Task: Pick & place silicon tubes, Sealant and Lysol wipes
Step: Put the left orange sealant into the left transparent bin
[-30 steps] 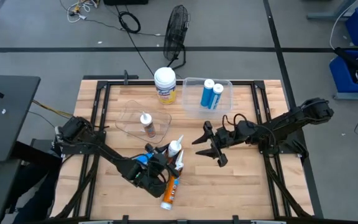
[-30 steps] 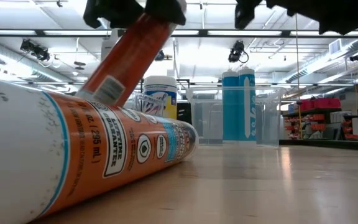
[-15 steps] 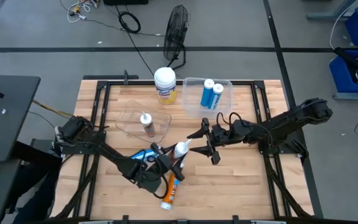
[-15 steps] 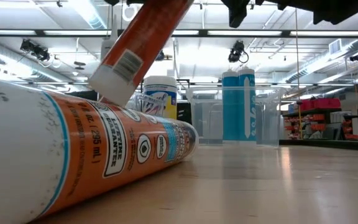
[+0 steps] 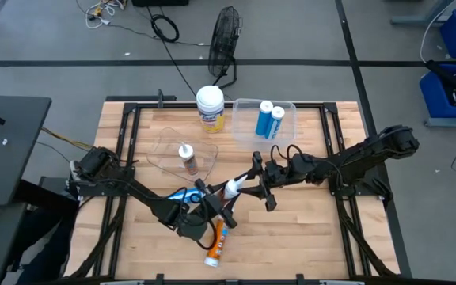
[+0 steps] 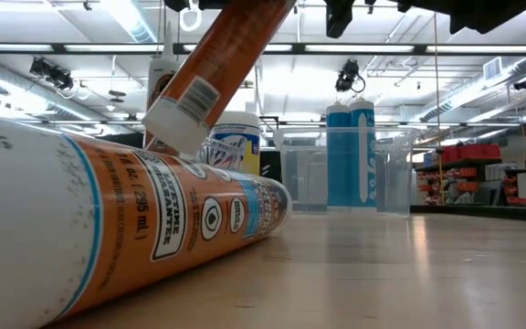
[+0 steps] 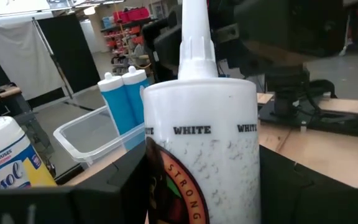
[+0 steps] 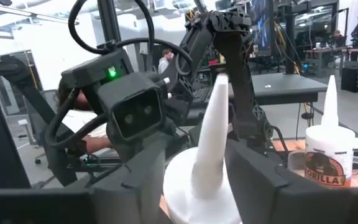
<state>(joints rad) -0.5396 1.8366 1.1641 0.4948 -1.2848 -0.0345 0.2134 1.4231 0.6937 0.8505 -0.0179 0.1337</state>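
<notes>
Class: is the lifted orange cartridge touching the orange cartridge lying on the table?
Cannot tell. In the low view the lifted cartridge overlaps the lying cartridge, with no gap or contact plainly visible.

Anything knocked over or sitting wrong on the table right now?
One orange cartridge lies flat on its side near the front edge, not upright. The left gripper holds another cartridge tilted above it. The Lysol wipes and blue tubes stand upright.

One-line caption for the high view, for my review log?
Left gripper lifts an orange sealant cartridge, nozzle toward the right gripper closing in.
</notes>
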